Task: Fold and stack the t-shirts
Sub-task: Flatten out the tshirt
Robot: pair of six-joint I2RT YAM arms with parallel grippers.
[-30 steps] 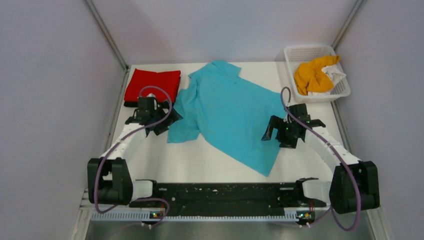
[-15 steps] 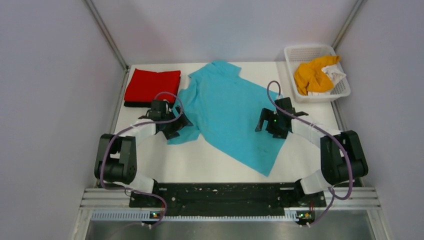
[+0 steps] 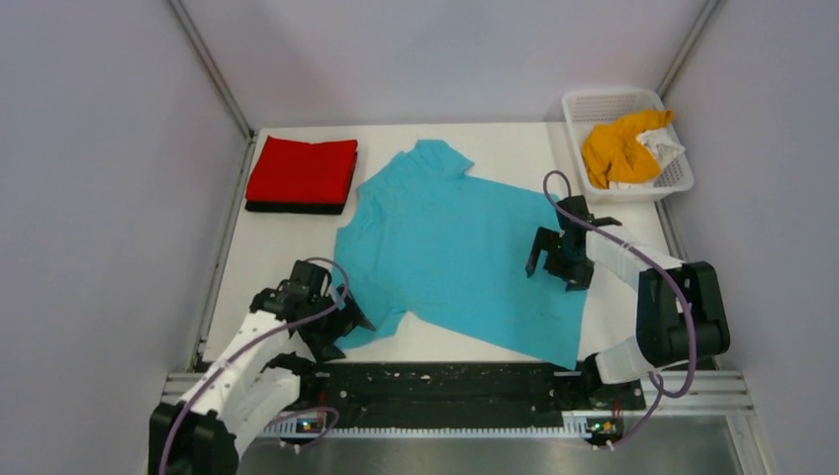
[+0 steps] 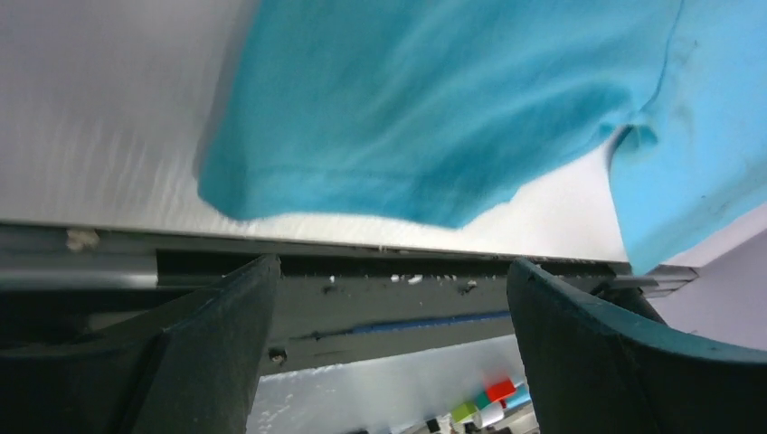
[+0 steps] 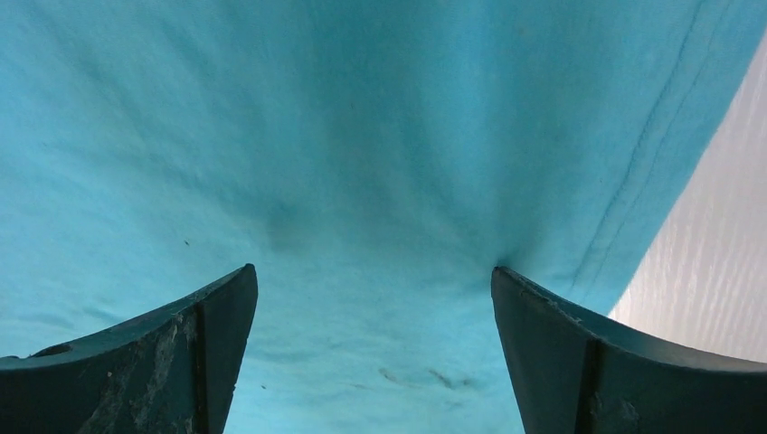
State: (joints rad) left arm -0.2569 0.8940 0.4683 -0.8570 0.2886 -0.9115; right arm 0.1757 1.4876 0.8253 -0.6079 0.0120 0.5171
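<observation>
Turquoise t-shirt (image 3: pixel 450 247) lies spread over the middle of the counter (image 3: pixel 277 247), one sleeve (image 3: pixel 374 319) reaching the near edge. My left claw (image 3: pixel 346 327) hovers open beside that sleeve; my right claw (image 3: pixel 550 273) hangs open over cloth nearer the right edge. Advice: flatten wrinkles, grip seams squarely before folding.

Open table (image 3: pixel 267 247) lies left of the turquoise shirt (image 3: pixel 445 247); basket (image 3: pixel 592 103) fills far-right corner.

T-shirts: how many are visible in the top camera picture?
5. The turquoise collared shirt spread mid-table; the folded red shirt far left, on the black shirt; the orange shirt and white shirt in the mesh basket. More may be hidden.
</observation>
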